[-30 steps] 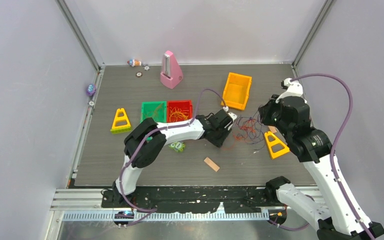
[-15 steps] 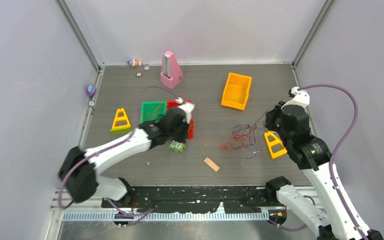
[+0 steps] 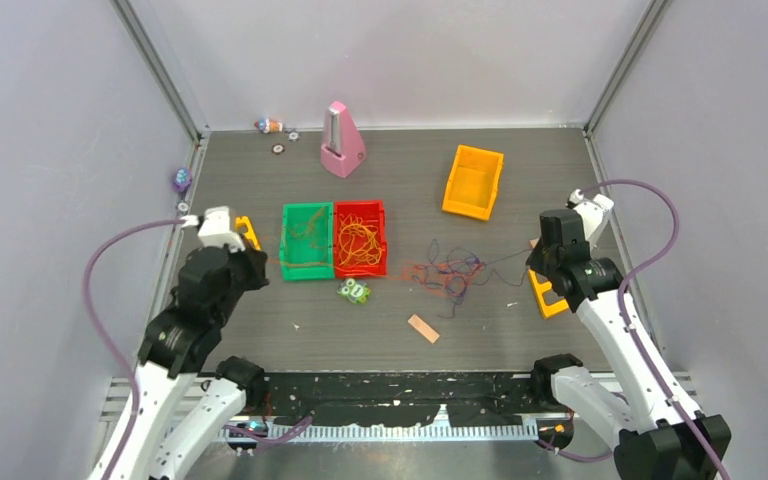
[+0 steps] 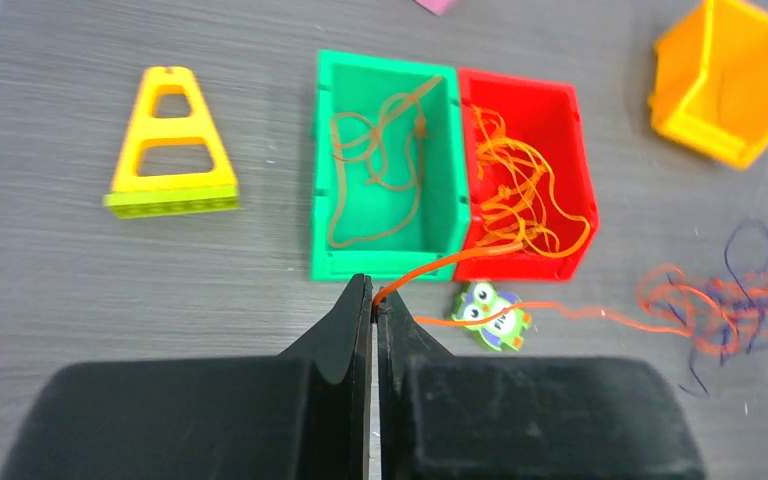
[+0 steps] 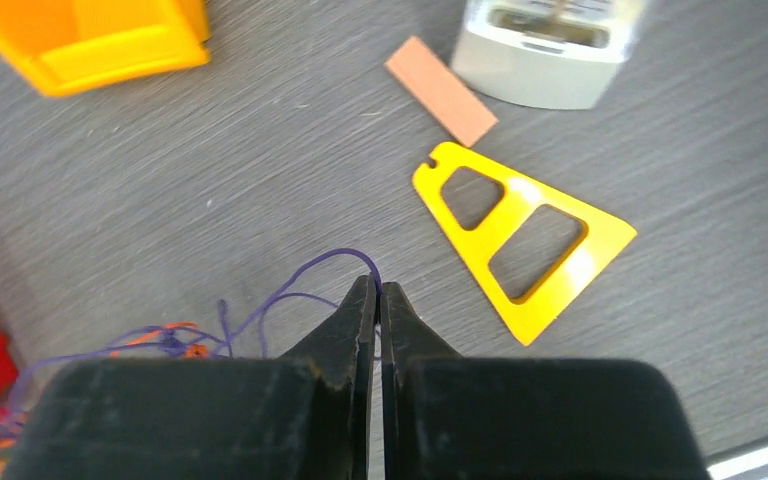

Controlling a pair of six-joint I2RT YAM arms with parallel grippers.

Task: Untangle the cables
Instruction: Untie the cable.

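The cables [image 3: 447,277] lie as a loose tangle of orange and dark purple strands right of the red bin; they also show in the left wrist view [image 4: 720,310] and the right wrist view [image 5: 160,340]. My left gripper [image 4: 373,300] is shut on one orange strand [image 4: 560,312] that runs past the red bin's front to the tangle. In the top view this gripper [image 3: 252,263] is left of the green bin. My right gripper [image 5: 378,288] is shut on a purple strand [image 5: 300,275] that runs to the tangle; in the top view it [image 3: 540,256] is right of it.
A green bin [image 3: 306,240] holds a brownish strand and a red bin [image 3: 360,238] holds orange strands. An owl toy [image 3: 355,291], a tan block [image 3: 423,328], yellow triangles [image 3: 550,292] [image 3: 247,230], an orange bin [image 3: 474,181] and a pink metronome [image 3: 341,140] stand around.
My left arm has swung from the tangle far to the left, drawing an orange strand out. The tangle has slid left. My right gripper has pulled back a little with its purple strand.
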